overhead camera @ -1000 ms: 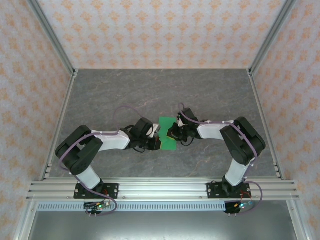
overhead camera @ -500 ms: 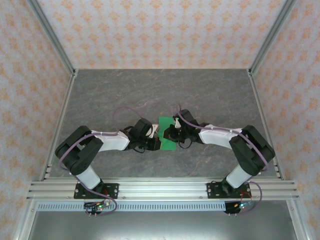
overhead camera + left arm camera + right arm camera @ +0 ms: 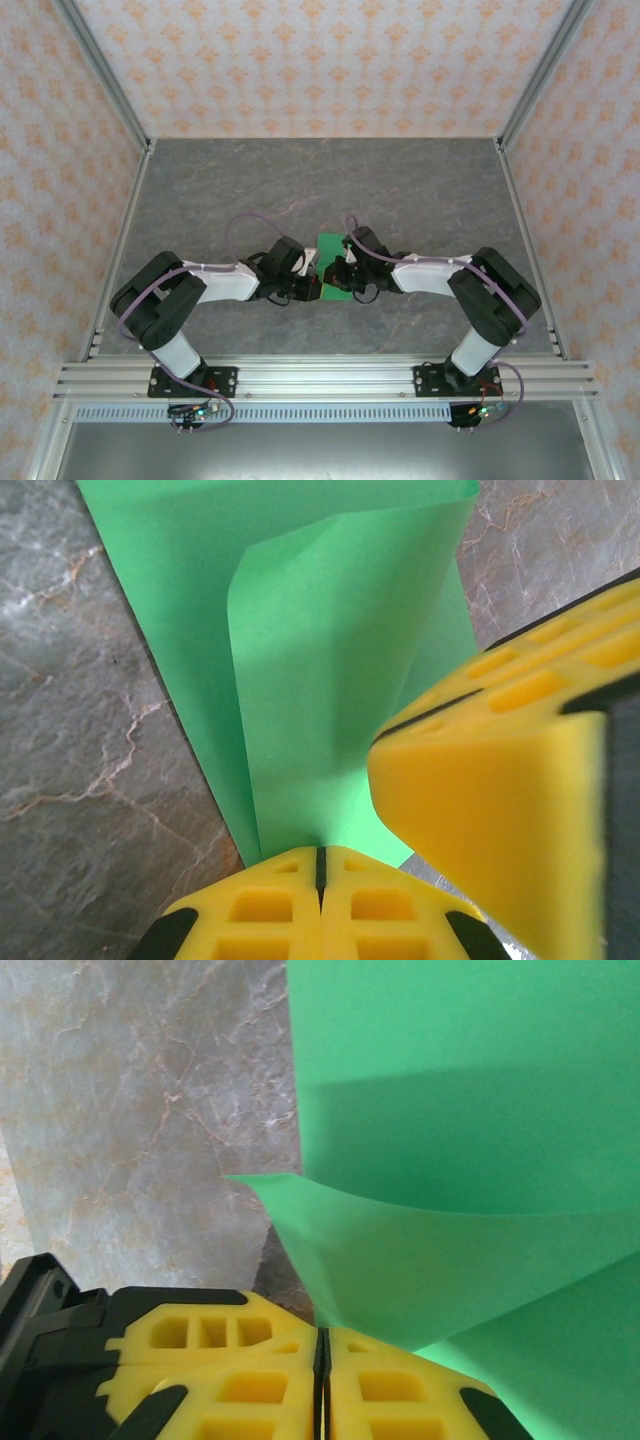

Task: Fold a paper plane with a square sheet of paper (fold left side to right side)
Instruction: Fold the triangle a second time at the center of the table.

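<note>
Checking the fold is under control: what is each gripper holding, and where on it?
Both pinch the paper: the left gripper is shut on its edge, and the right gripper is shut on the edge of a lifted flap.

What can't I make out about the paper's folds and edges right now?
- Top view: the left arm and right arm cover most of the bright green paper sheet; its creases are too small.
- Left wrist view: the right arm's yellow fingers block the sheet's right side; its far end runs off the top.
- Right wrist view: a raised flap hides the layer beneath; top and right edges cut it off.
</note>
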You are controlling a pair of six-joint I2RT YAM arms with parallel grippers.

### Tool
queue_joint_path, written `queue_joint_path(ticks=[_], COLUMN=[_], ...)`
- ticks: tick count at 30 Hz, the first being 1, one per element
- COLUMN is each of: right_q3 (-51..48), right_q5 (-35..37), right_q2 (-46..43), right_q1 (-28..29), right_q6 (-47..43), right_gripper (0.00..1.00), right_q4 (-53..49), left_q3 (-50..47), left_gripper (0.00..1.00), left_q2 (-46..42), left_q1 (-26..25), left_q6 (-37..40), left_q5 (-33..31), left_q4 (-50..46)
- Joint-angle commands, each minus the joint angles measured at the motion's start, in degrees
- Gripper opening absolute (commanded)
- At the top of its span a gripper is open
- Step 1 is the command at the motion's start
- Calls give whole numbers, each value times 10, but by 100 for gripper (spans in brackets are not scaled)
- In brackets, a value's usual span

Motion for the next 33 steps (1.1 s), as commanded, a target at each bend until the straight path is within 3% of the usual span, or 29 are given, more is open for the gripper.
queue_joint_path(ticks=[1,25,33], right_q3=[-8,31,37], right_q5=[17,85,89], right_q2=[13,44,36], right_q1=[5,5,-18], right_q6=[4,-71,-96], right_gripper=[11,11,11], right_q4=[22,-86,-102], left_q3=[-13,-17,-25], left_gripper=[0,0,0], left_q2=[17,26,27], left_q1=[3,3,3], left_q6=[0,0,0], left_q5=[-24,-35,-38], left_q4=[-30,-45,-44])
